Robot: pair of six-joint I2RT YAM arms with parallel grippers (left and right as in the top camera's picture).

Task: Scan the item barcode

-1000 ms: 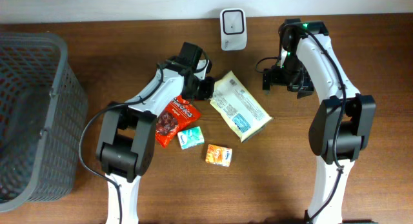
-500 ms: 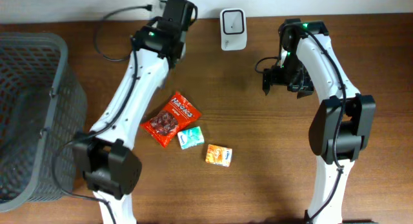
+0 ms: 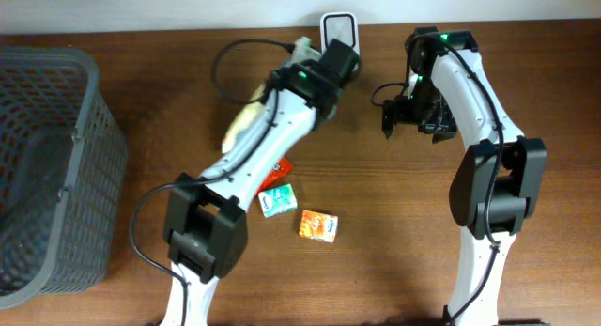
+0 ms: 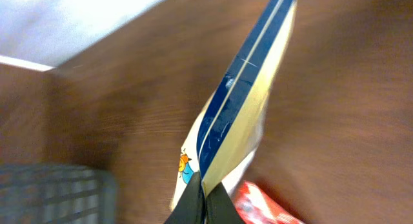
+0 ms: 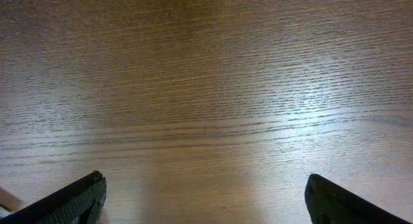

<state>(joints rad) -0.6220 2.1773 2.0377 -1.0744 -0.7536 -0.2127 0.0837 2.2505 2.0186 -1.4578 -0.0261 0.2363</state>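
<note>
- The table [image 3: 394, 270] is brown wood and carries everything here.
- A grey basket [image 3: 105, 157] stands far to the left of the left fingers.
- The left arm [image 3: 272, 129] reaches toward the far edge of the table, and its wrist is in the air, well above the white scanner [image 3: 338, 23].
- The right arm [image 3: 479, 100] hangs over bare wood, to the right of the left fingers.
- The pouch [image 4: 239, 121], cream with a dark blue edge, is off the table. It is pinched at one end and stands edge-on, straight out from the left fingers.
- A red bag [image 4: 264, 208] lies on the table below the left fingers, just right of the pouch in the wrist view.
- A teal pack [image 3: 276, 201] and an orange pack [image 3: 318, 225] lie near each other, nearer the arm bases than the left fingers.
- The left fingers [image 4: 197, 211] are clenched on the pouch.
- The right fingers [image 5: 71, 201] are spread wide, with only bare table between them.
</note>
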